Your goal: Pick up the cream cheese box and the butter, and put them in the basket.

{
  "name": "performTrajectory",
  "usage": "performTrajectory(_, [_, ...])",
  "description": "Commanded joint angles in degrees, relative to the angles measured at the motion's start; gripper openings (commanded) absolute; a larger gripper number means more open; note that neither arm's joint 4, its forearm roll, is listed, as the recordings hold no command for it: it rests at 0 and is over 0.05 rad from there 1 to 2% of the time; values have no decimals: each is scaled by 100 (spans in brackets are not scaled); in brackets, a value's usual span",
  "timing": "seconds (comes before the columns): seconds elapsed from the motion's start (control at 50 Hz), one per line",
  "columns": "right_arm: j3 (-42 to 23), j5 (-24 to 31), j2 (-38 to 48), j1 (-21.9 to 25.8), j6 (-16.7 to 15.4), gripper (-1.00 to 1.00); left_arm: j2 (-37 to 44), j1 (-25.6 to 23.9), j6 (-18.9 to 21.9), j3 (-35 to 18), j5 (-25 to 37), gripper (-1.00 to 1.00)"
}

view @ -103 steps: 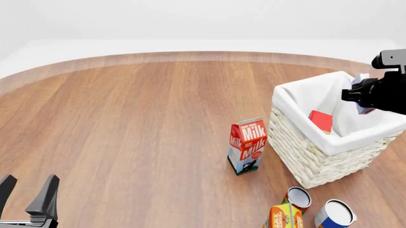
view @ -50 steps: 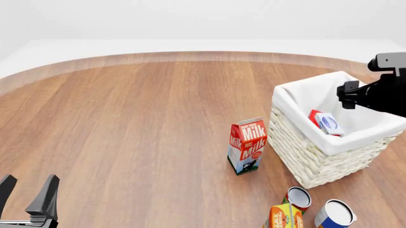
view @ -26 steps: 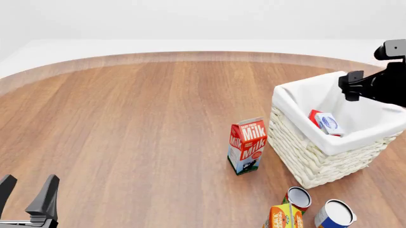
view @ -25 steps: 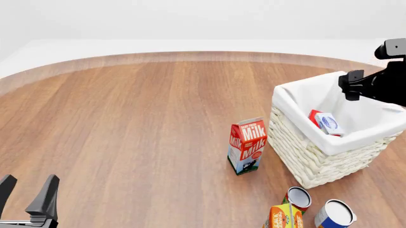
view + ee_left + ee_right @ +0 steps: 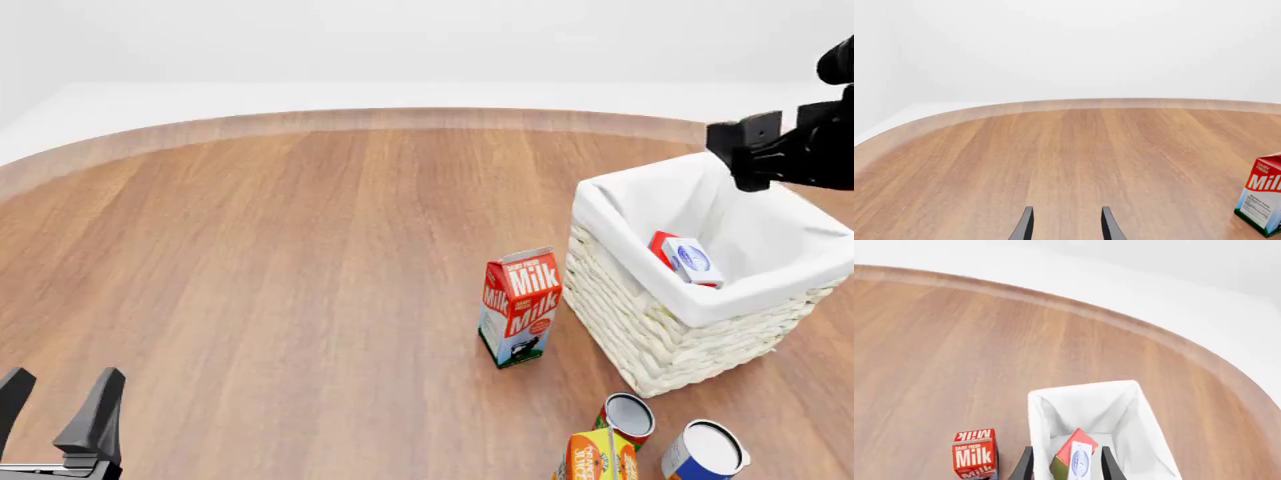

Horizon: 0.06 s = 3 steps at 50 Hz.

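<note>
The basket point(image 5: 627, 190) stands at the right of the table. Inside it the cream cheese box point(image 5: 694, 261) leans on the red butter point(image 5: 663, 247). My right gripper point(image 5: 750, 160) hangs open and empty above the basket's far right rim. Its wrist view looks straight down into the basket point(image 5: 1037, 410), onto the cream cheese box point(image 5: 1079, 462) and the butter point(image 5: 1069, 445), between the spread fingers of the right gripper point(image 5: 1066, 467). My left gripper point(image 5: 56, 400) rests open and empty at the near left corner; the left wrist view shows the left gripper point(image 5: 1065, 225) over bare wood.
A red-and-white milk carton point(image 5: 521, 306) stands just left of the basket, also seen as the milk carton point(image 5: 1262, 200) and the milk carton point(image 5: 975, 455). Near the front edge, below the basket, are two cans point(image 5: 625, 415) point(image 5: 703, 452) and an orange-yellow carton point(image 5: 601, 457).
The right gripper let go of the cream cheese box, which dropped into the basket beside the butter. The gripper then rose up and away from the basket. The left arm stayed still.
</note>
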Motion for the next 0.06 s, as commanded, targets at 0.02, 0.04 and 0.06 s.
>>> performTrajectory(0.02, [-391, 410, -434, 656, -269, 100, 0, 0, 0, 0, 0, 100])
performTrajectory(0.04, [-439, 454, -468, 762, -285, 100, 0, 0, 0, 0, 0, 100])
performTrajectory(0.06, [-466, 479, -496, 823, -335, 100, 0, 0, 0, 0, 0, 100])
